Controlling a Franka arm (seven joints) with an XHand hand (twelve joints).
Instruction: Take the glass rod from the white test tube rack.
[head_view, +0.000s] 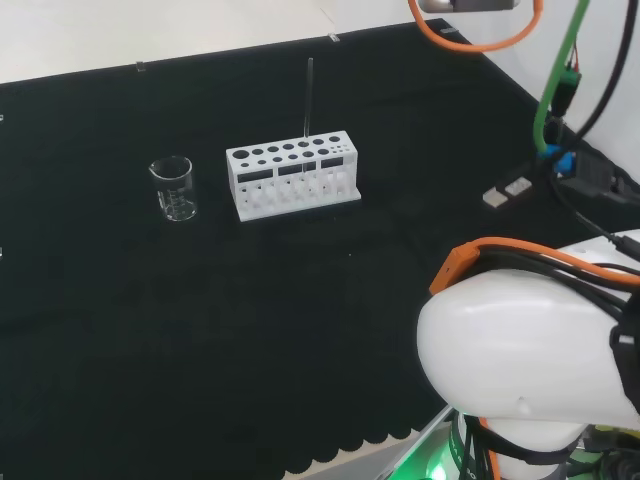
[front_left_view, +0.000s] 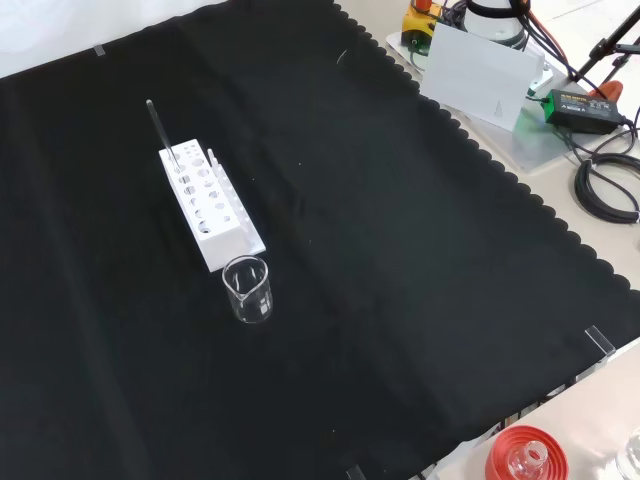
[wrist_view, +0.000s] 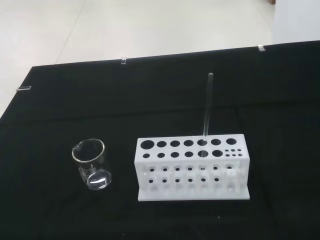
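Observation:
A white test tube rack (head_view: 292, 178) (front_left_view: 208, 204) (wrist_view: 192, 167) with two rows of round holes stands on the black cloth. A thin clear glass rod (head_view: 308, 96) (front_left_view: 160, 128) (wrist_view: 207, 105) stands upright in one of its back-row holes, rising well above the rack. Nothing touches the rod or the rack. In the head view the arm's white links sit at the lower right, far from the rack.
A small clear beaker (head_view: 173, 187) (front_left_view: 247, 289) (wrist_view: 92, 164) stands beside the rack's end, a short gap away. In the front view a red ribbed stand (front_left_view: 522, 456) with glassware sits off the cloth's near edge. Cables and a small box (head_view: 508, 190) lie past the cloth's right edge in the head view.

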